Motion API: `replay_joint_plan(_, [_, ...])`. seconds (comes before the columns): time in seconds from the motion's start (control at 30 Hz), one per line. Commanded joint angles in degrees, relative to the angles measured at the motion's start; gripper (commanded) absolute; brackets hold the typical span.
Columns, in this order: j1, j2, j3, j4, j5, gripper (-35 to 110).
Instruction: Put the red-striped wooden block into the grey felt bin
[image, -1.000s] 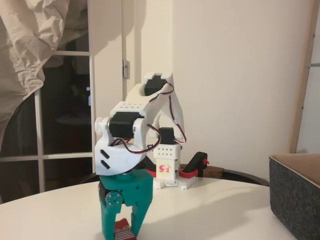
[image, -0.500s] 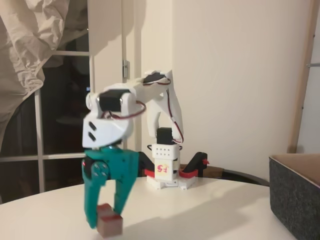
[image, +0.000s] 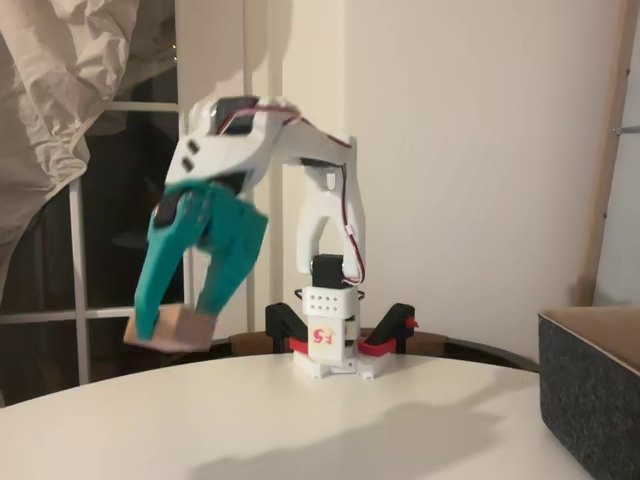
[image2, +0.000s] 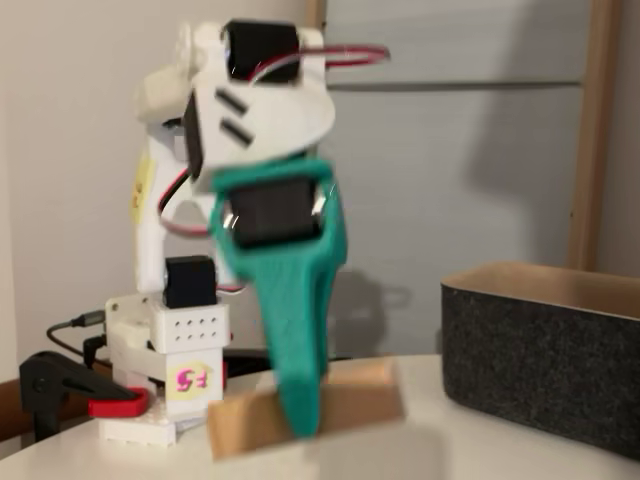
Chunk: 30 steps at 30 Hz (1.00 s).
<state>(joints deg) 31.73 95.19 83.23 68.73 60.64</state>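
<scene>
Teal gripper (image: 177, 322) clamped on the red-striped wooden block (image: 170, 329), held in the air above the white table (image: 330, 425), at the left in a fixed view. Block motion-blurred, tan sides showing (image2: 305, 408). Grey felt bin (image: 590, 385) well apart at the far right.

Fuzzy felt bin (image2: 545, 345), matt wooden block (image2: 310, 405)
</scene>
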Motion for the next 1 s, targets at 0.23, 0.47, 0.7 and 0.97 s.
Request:
replay_joint_plan(0.23, [-4.83,13.36,-0.88,-5.1,2.9,6])
replay_joint_plan(0.47, [-14.41,16.52,-0.97,-8.96,2.55,5])
replay_joint_plan(0.7, [-27.42,16.26,-1.32,-13.45,-1.23,5])
replay_joint_plan(0.97, [-43.24,15.82,-1.32,-14.59,-8.53,5])
